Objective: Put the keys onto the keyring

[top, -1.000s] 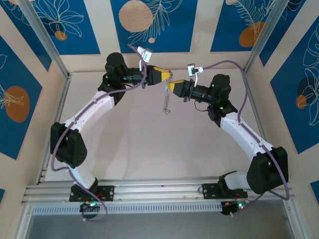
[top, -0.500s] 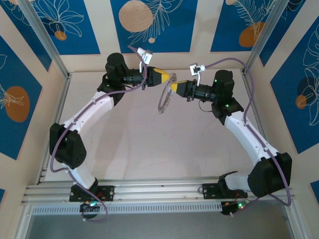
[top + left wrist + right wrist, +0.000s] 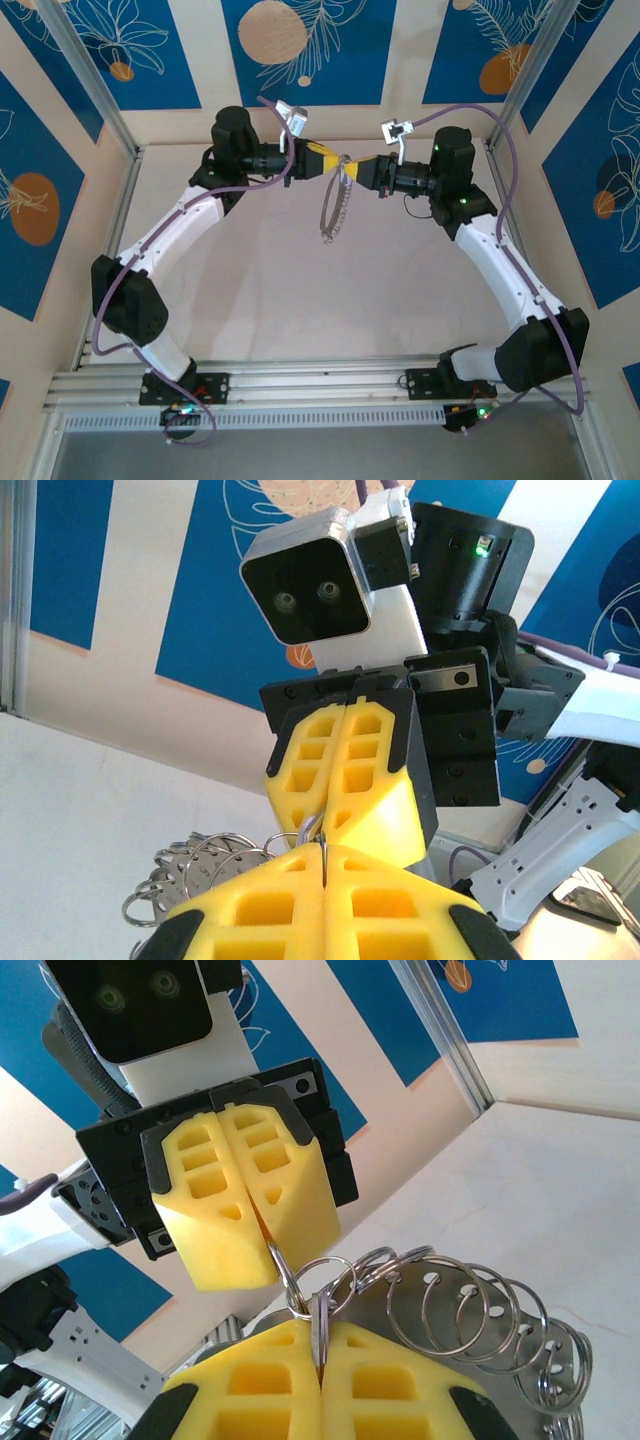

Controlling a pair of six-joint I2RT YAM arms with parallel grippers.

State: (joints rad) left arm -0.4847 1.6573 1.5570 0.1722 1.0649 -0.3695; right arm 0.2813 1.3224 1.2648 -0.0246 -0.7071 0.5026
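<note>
At far left, leaves bare worktop (image 3: 200,300) running out to the frame rail (image 3: 112,240). Clenches the left claw (image 3: 328,161) on a small loop of the keyring (image 3: 333,205), up near the back wall (image 3: 180,125). Lets the hoop hang down between the arms, seemingly off the worktop, with open room beneath and in front. Meets tip to tip with the right claw (image 3: 358,168), also clamped tight at the hoop's top edge. Cannot tell whether the thin silver strip (image 3: 319,1325) pinched there is a key blade or a loop.
</note>
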